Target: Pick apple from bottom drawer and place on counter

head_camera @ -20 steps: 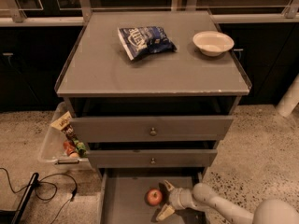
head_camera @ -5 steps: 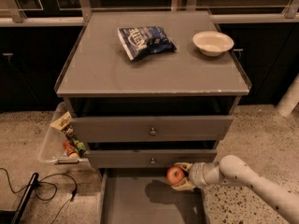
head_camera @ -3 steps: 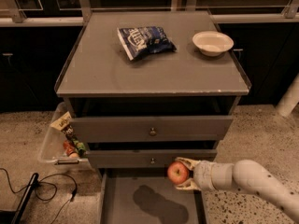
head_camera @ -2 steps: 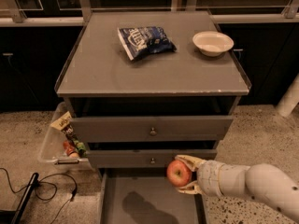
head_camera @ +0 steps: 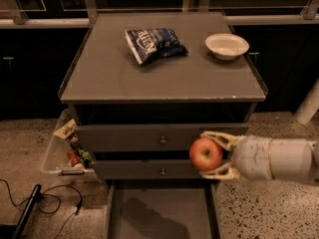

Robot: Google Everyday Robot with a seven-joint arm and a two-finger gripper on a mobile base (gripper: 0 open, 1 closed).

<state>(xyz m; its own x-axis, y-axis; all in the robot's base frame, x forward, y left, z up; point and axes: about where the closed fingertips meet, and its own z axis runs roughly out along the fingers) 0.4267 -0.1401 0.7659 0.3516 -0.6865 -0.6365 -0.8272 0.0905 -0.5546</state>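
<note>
My gripper (head_camera: 213, 154) is shut on the red apple (head_camera: 205, 154) and holds it in the air in front of the two upper drawers, to the right of their knobs. The arm comes in from the right edge. The bottom drawer (head_camera: 162, 215) is pulled open below, with a bare grey floor and the apple's shadow on it. The counter (head_camera: 164, 71) lies above and behind the apple, a flat grey top with a thin rim.
A blue snack bag (head_camera: 154, 43) lies on the counter's middle back and a white bowl (head_camera: 227, 45) at its back right. A clear plastic bin of snacks (head_camera: 65, 148) stands on the floor at the cabinet's left side. A black cable (head_camera: 45, 203) lies on the speckled floor.
The gripper has lifted the apple out of the bottom drawer and raised it to the level of the upper drawers. The drawer floor now lies bare.
</note>
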